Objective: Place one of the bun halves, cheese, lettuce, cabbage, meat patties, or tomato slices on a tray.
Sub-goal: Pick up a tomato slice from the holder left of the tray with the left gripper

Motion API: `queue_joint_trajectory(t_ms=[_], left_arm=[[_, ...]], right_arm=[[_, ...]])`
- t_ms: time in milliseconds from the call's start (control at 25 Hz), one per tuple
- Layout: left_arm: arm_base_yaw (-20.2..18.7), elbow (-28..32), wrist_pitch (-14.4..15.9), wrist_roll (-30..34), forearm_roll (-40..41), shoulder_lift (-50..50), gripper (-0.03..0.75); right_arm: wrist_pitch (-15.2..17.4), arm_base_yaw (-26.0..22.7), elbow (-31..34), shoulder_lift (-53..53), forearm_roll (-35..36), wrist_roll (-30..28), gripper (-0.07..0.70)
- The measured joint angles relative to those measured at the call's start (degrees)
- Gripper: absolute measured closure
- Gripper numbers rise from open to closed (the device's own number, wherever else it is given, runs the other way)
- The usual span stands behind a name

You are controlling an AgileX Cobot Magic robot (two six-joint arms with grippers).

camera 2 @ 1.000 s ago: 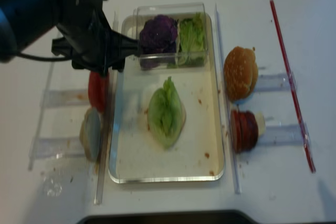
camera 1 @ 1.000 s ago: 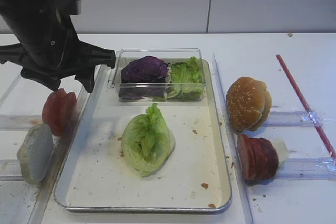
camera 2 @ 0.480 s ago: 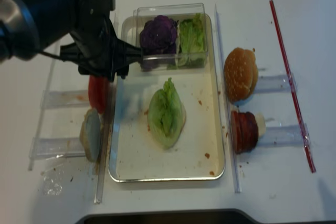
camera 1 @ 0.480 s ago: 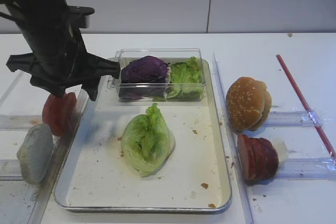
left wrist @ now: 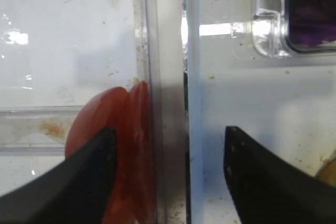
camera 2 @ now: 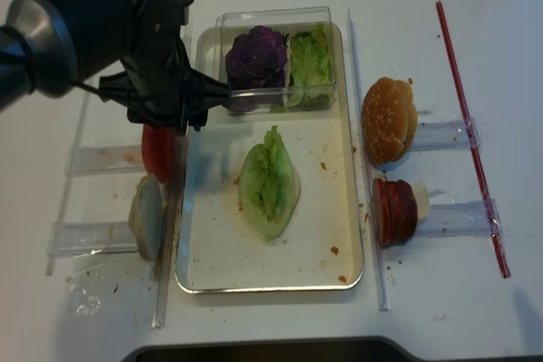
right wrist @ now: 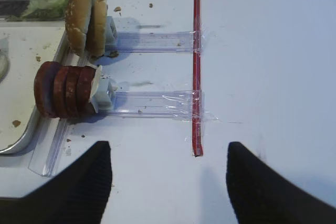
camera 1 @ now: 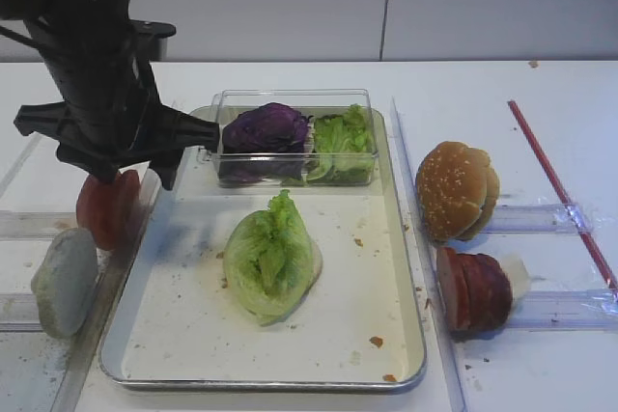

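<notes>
The tomato slices (camera 1: 106, 207) stand on edge just outside the tray (camera 1: 174, 335)'s left rim, directly beneath the left gripper (left wrist: 167, 174), whose jaws gape wide and empty, straddling that rim. The black arm descends steeply over the tray's left edge.

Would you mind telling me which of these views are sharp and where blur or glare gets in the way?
Exterior high view: crisp, with even light on the pale green crinkled lettuce wedge. Realsense view: softer, washed out, the dark left arm slightly smeared. Left wrist view: close and out of focus, the pinkish-red tomato slices blurred, with glare on the clear plastic box. Right wrist view: sharp, with soft shadows beside the dark brown-red meat patties.
</notes>
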Motion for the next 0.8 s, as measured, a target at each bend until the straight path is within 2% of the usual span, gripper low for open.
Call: queue_joint_trajectory(t_ms=[360,800], left_arm=[[0.0,-0.1,1.3,-0.6,0.3,2.9,0.316],[0.0,-0.1,1.0,-0.6,0.9,2.9,0.475]], right_arm=[[0.0,0.0,0.0,0.0,0.0,0.0,0.157],[0.0,0.0,0.0,0.0,0.0,0.0,0.157]])
